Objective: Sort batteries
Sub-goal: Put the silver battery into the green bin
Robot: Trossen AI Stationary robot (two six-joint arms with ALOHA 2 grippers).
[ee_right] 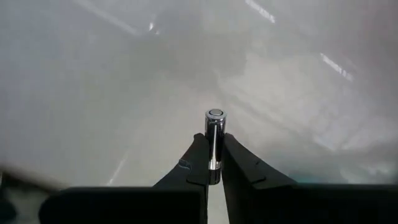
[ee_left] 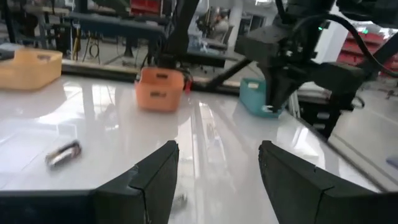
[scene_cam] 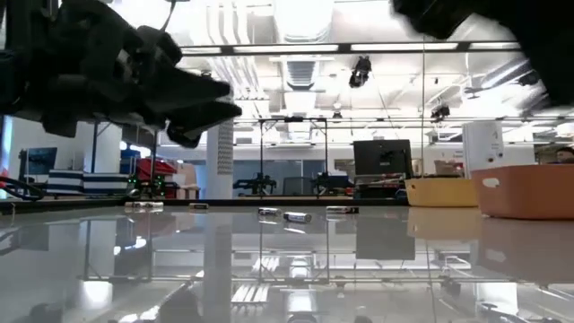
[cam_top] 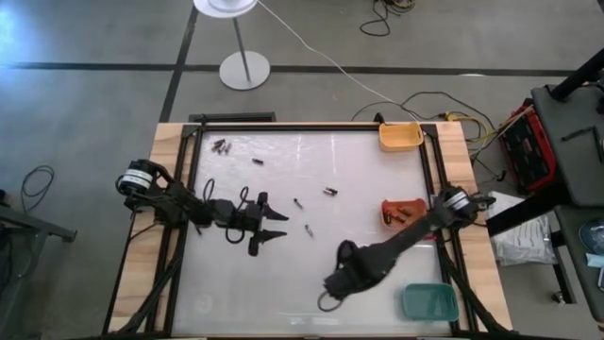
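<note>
Clamped between the right hand point(ee_right: 213, 155) fingers, a silvery battery point(ee_right: 214, 134) lies crosswise to them. From above, that hand point(cam_top: 332, 283) hangs left of the teal tray point(cam_top: 429, 302); the left hand point(cam_top: 269, 227) hangs half open, empty, over the counter point(cam_top: 359, 170).

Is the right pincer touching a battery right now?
Touching. The right wrist view shows the right pincer shut on a silvery battery, both fingers pressed against its sides.
</note>
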